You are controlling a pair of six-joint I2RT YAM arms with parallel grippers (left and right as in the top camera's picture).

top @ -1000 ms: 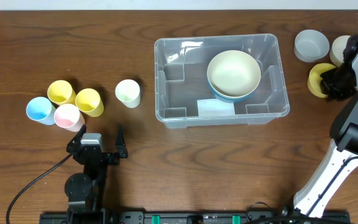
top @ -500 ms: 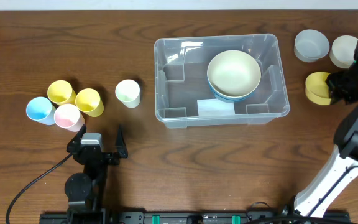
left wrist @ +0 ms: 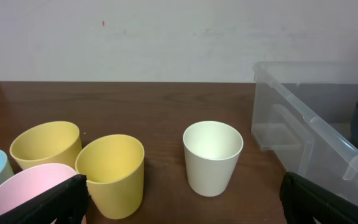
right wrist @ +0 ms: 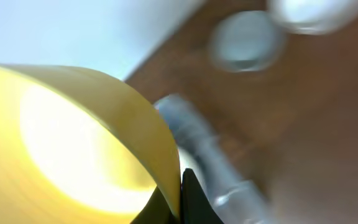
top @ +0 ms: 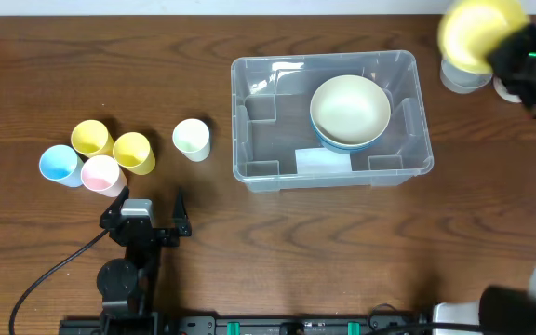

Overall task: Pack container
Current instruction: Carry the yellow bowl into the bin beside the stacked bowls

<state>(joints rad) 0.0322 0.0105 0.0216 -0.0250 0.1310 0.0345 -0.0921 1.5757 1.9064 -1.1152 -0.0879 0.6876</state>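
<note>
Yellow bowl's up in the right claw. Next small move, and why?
Probably carry the yellow bowl left, over the container: the right claw holds it raised beyond the container's far right corner, and the cream bowl inside looks ready for nesting.

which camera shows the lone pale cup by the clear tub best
The left wrist view: the pale cup stands close, upright, wall and inside both showing. Overhead shows it small, with rim, inside and part of the wall seen from above. The right wrist view misses it, filled by the yellow bowl.
</note>
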